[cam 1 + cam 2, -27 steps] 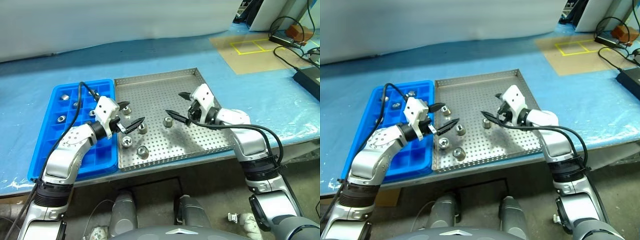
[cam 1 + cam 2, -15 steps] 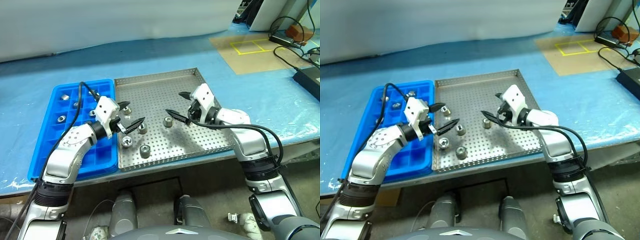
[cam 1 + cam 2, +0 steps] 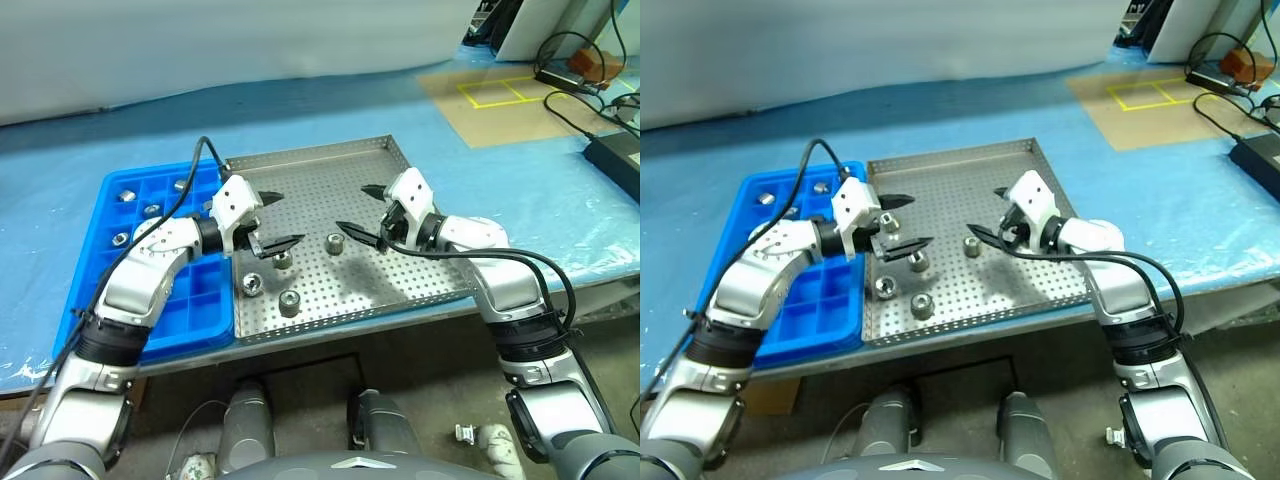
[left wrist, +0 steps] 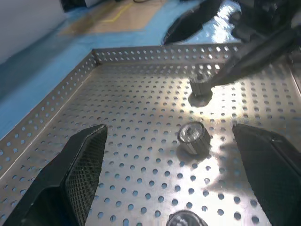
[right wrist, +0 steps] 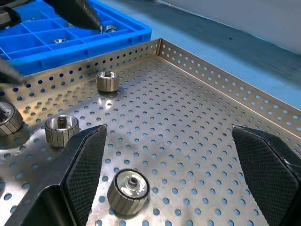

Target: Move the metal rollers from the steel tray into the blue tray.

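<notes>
Small silvery knurled metal rollers (image 3: 334,243) scattered on grey perforated square steel tray (image 3: 420,265), few more in compartments of bright blue gridded plastic tray (image 3: 120,250) touching its left rim. Both trays on blue-sheeted table (image 3: 80,160). Left gripper (image 3: 272,220) and right gripper (image 3: 365,210) hovering over steel tray, fingers spread wide, empty. Far half of tray unoccupied.

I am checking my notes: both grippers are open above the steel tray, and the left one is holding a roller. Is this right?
Not quite. The left gripper holds nothing: the left wrist view shows its open fingers apart, with a roller lying between them on the steel tray. The right gripper is open too.
</notes>
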### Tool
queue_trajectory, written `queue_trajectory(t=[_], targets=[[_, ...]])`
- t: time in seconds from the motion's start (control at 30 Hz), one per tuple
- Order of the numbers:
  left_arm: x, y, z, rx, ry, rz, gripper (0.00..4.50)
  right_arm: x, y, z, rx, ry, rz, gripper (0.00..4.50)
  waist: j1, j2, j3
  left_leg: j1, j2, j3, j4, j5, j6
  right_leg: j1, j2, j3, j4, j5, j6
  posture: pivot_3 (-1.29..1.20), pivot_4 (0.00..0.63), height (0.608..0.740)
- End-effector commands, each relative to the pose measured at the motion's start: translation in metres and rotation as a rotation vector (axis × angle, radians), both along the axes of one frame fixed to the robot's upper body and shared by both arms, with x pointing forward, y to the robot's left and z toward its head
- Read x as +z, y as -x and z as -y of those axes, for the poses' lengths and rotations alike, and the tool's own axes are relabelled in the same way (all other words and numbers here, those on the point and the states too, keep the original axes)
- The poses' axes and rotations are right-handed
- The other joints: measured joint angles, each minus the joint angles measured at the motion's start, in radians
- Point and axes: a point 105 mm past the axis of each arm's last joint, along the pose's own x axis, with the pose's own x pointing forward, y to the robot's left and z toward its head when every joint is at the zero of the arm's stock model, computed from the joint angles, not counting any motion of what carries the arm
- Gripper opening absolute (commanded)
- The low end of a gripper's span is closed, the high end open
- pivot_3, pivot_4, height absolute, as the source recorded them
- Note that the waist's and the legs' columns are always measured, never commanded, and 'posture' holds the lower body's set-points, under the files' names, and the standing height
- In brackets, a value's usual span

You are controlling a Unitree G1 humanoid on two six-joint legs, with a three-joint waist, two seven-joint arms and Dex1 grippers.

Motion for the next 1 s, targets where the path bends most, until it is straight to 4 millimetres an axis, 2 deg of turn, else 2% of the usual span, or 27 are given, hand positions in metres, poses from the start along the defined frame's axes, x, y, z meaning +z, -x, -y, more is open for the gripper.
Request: queue_trajectory(t=[0.03, 0.17, 0.33, 0.47, 0.73, 1.0], targets=[[0.006, -0.008, -0.005, -0.067, -0.081, 0.032, 4.50, 0.009, 0.004, 0.000, -0.024, -0.024, 0.052, 4.44, -0.005, 0.000, 0.000, 0.000, 0.000, 0.000, 0.000, 0.000, 0.000, 0.000, 0.000, 0.000, 0.000, 0.000, 0.000, -0.17, 0.150, 0.740], [-0.015, -0.016, -0.007, -0.140, -0.200, -0.024, 4.50, 0.002, 0.010, 0.002, -0.056, -0.027, 0.045, 4.44, -0.011, 0.000, 0.000, 0.000, -0.002, 0.000, 0.000, 0.000, 0.000, 0.000, -0.001, 0.001, 0.000, 0.000, 0.000, -0.21, 0.150, 0.740], [-0.030, -0.019, -0.003, -0.203, -0.222, -0.089, 4.50, 0.002, 0.011, 0.008, -0.097, -0.028, 0.051, 4.44, -0.021, 0.000, 0.000, 0.000, -0.001, 0.000, 0.000, 0.000, 0.000, 0.000, -0.001, 0.001, 0.000, 0.000, 0.000, -0.23, 0.150, 0.740], [-0.043, -0.027, -0.004, -0.180, -0.205, -0.166, 4.50, 0.000, 0.010, 0.012, -0.127, -0.018, 0.056, 4.44, -0.022, 0.000, 0.000, 0.000, -0.001, 0.001, 0.000, 0.000, 0.000, 0.000, -0.001, 0.001, 0.000, 0.000, 0.000, -0.25, 0.150, 0.740], [-0.065, -0.024, -0.012, -0.197, -0.292, -0.234, 4.50, -0.004, 0.010, 0.014, -0.149, -0.005, 0.058, 4.44, -0.023, 0.000, 0.000, 0.001, -0.001, 0.001, 0.000, 0.000, 0.000, 0.001, -0.001, 0.002, 0.000, 0.000, -0.001, -0.26, 0.150, 0.740], [-0.079, -0.024, -0.004, -0.187, -0.310, -0.285, 4.50, -0.006, 0.007, 0.017, -0.166, 0.012, 0.066, 4.44, -0.023, 0.000, 0.000, 0.005, -0.001, 0.001, 0.000, 0.000, 0.000, 0.004, -0.001, 0.002, 0.000, 0.000, -0.001, -0.26, 0.150, 0.740]])
